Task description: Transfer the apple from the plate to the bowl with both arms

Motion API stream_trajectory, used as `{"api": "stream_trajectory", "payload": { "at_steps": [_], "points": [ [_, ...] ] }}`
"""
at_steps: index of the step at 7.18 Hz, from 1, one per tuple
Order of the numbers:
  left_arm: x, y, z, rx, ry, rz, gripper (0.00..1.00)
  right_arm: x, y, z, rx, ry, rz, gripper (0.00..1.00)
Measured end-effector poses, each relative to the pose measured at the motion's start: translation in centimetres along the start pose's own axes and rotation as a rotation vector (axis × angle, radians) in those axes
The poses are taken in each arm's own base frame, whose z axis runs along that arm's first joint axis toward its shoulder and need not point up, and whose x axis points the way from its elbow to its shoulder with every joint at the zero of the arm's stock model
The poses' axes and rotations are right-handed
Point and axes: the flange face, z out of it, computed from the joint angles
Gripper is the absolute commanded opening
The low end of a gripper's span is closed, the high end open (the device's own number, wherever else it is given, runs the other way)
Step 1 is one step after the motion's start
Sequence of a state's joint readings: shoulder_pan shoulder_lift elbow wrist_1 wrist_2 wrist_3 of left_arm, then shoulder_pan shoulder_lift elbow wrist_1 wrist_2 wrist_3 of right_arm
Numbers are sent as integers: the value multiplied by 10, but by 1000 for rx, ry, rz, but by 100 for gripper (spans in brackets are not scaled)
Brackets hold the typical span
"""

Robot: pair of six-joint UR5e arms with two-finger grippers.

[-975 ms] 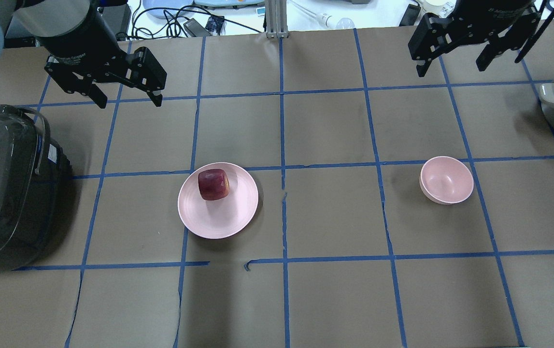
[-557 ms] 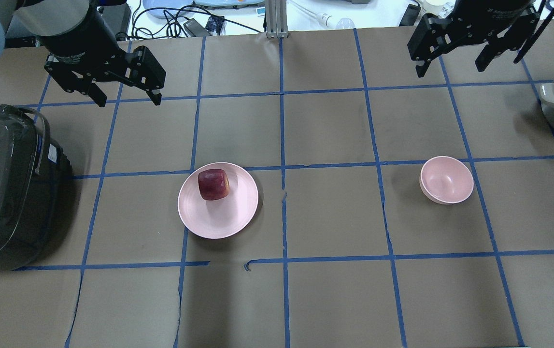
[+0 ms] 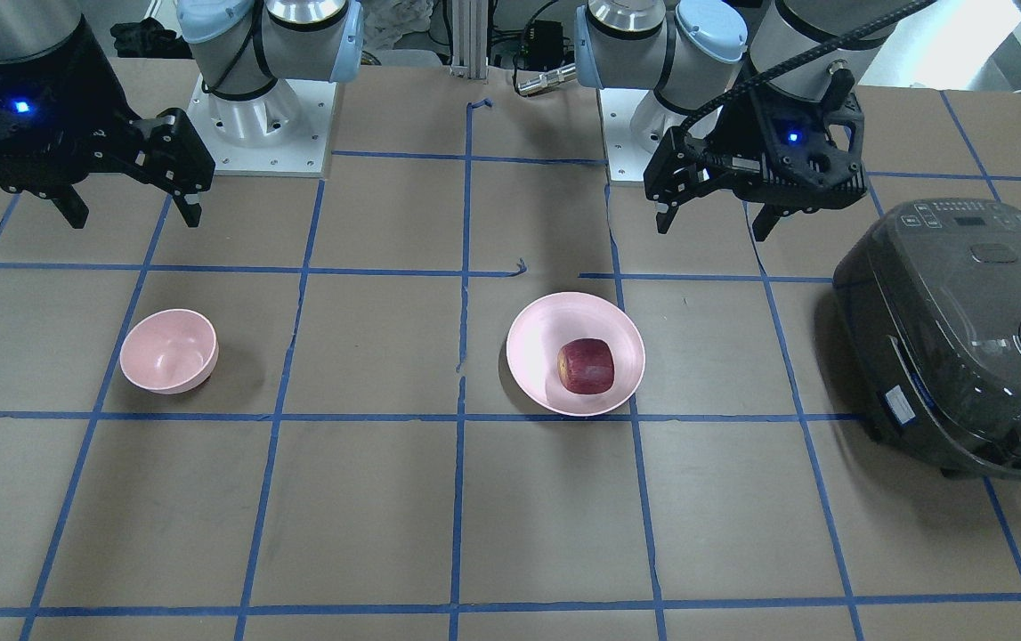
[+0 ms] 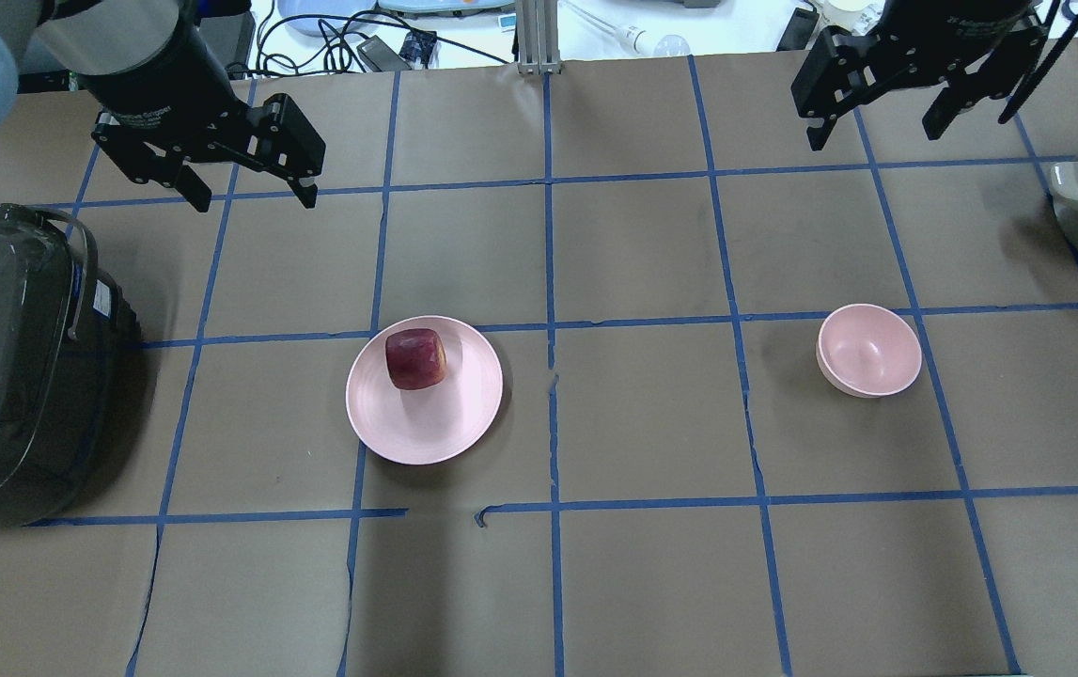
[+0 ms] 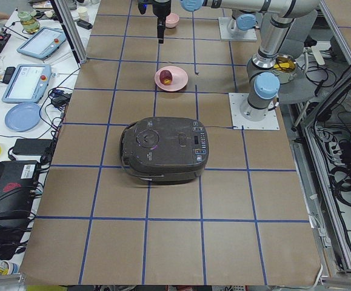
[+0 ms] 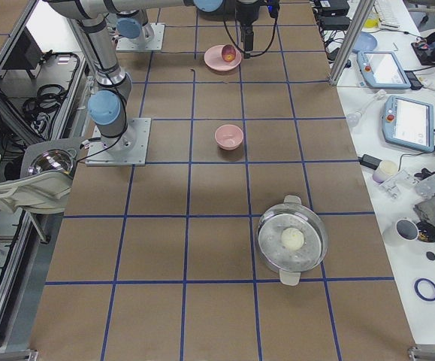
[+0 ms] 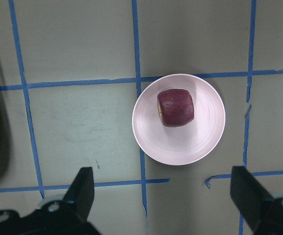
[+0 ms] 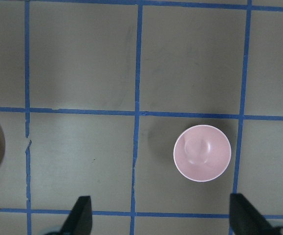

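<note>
On the plate [image 4: 426, 432] lies the apple [image 4: 415, 358], not yet picked, and the left gripper [image 4: 254, 199] and right gripper [image 4: 874, 135] hang wide open, empty, so I think the left should descend around it.

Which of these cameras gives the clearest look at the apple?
The left wrist-mounted view: the apple sits large and unblocked on the plate. Overhead and front-facing views show it smaller, both side views tiny; the right wrist view misses it.
</note>
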State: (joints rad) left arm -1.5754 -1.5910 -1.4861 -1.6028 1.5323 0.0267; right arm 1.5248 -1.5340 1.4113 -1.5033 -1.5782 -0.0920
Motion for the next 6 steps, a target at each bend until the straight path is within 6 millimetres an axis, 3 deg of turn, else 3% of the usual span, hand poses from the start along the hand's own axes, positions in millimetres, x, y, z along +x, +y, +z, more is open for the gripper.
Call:
{"api": "stream_trajectory", "payload": {
  "at_steps": [4, 5, 6],
  "points": [
    [-1, 0, -6, 12, -4, -6, 100, 1, -1, 1, -3, 5, -1, 100],
    [-1, -4, 0, 11, 0, -15, 100, 4, -3, 4, -9, 6, -3, 100],
    [0, -14, 17, 3, 5, -46, 100, 14, -9, 11, -21, 5, -1, 100]
  ]
}}
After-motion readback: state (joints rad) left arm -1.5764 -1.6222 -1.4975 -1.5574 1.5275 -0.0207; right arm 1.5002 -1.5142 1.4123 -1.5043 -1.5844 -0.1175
